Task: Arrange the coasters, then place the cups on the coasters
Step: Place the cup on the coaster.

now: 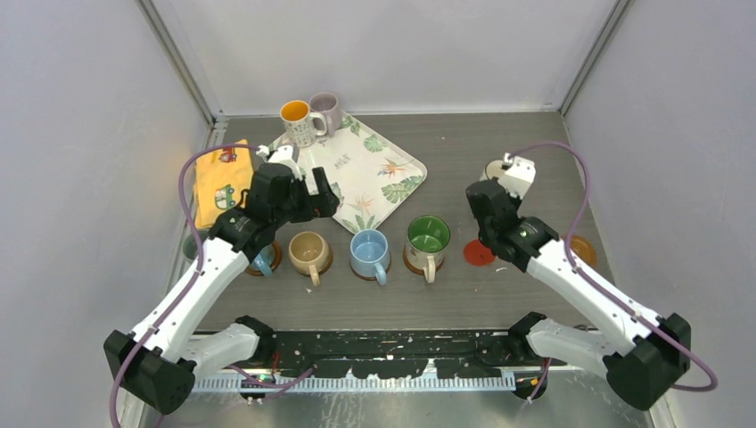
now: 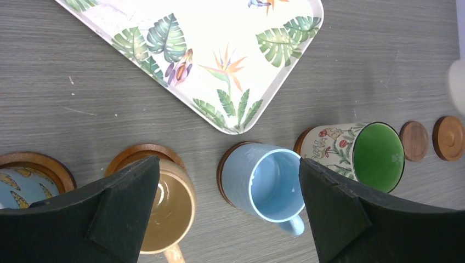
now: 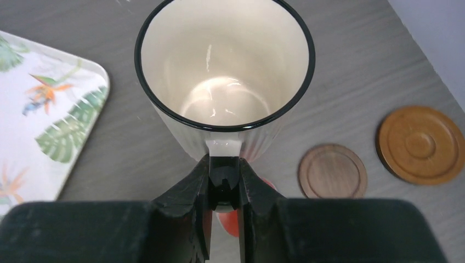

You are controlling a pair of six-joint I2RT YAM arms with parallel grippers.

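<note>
Left jaws (image 2: 228, 164): spread wide and empty. You have them hovering over the near row, above the tan ceramic mug (image 2: 170, 211) and the light blue ribbed mug (image 2: 268, 183).
Right jaws (image 3: 225, 170): pressed onto the handle of the cream ribbed mug with a black rim (image 3: 225, 66), pinching it from both sides.
Cream mug, place: held in the air above the right part of the grey worktop (image 1: 464, 147), right of the square leaf-patterned tray (image 1: 374, 174), mouth up. Its base is clear of the worktop.
Thin red round coaster (image 1: 479, 253): bare. From your right wrist view it peeks out under the near side of the cream mug.
Near row, left to right: a blue mug with yellow shapes (image 2: 19, 186), the tan mug, the light blue mug and a flower-printed mug with a green inside (image 2: 378, 156), each on a round orange-brown wooden coaster (image 2: 137, 152).
Bare coasters, right: a dark brown wooden disc (image 3: 332, 171) with a ringed orange-brown disc (image 3: 421, 144) just beside it, apart.
Far cups: an orange-inside patterned mug (image 1: 296, 120) and a mauve mug (image 1: 325, 109), touching, at the tray's far corner.
Yellow cloth with cars (image 1: 218, 183): left of the tray.
</note>
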